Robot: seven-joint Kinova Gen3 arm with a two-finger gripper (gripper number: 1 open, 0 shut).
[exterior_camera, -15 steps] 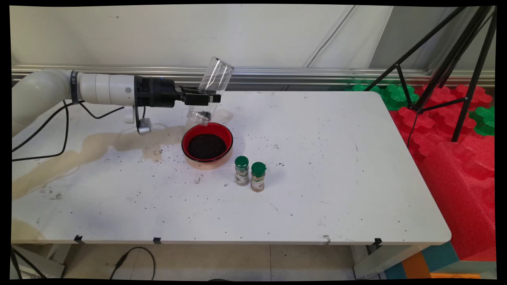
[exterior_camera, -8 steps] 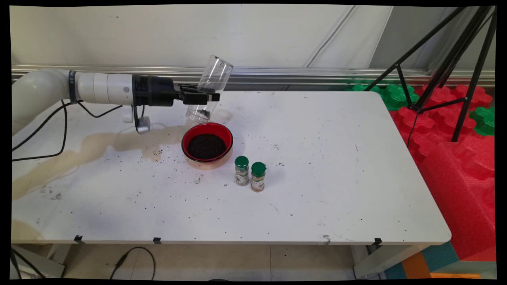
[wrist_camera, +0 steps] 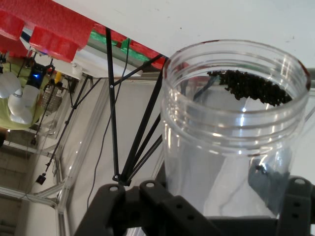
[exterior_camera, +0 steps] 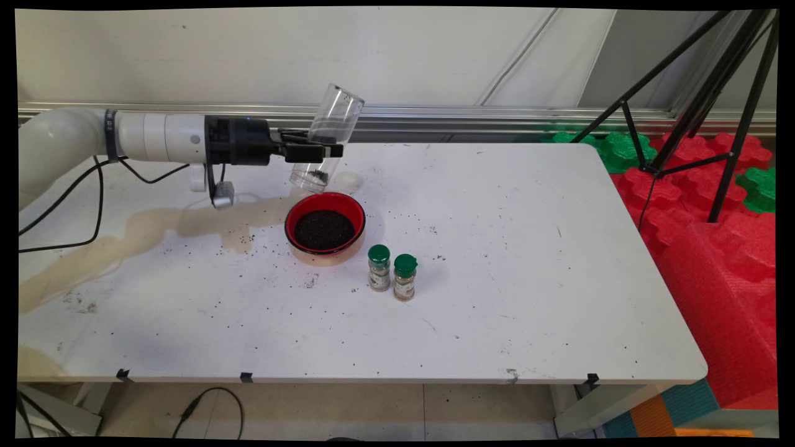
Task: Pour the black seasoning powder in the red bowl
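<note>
Jar: I see a clear plastic jar in the upper left of centre of the main view, tilted with its open threaded mouth down and to the left and its closed base up toward the wall. A small clump of dark granules sits at the lip of the mouth in the hand view.
Hand: my hand comes in level from the left and is clamped on the jar's middle, one finger on each side.
Bowl: a red bowl filled with dark granules stands on the counter just below and to the right of the jar's mouth; the mouth hangs above the bowl's far left rim, not touching it.
Spice jars: two small spice jars with green caps stand upright just beside each other, lower right of the bowl, near it but apart.
Counter: the white counter carries a scatter of dark grains around the bowl and my arm's tan shadow running from the bowl toward the left edge.
Surroundings: a black tripod stands at the upper right, over red and green foam blocks beside the counter's right edge.
Cables: black cables hang from my arm at the left.
</note>
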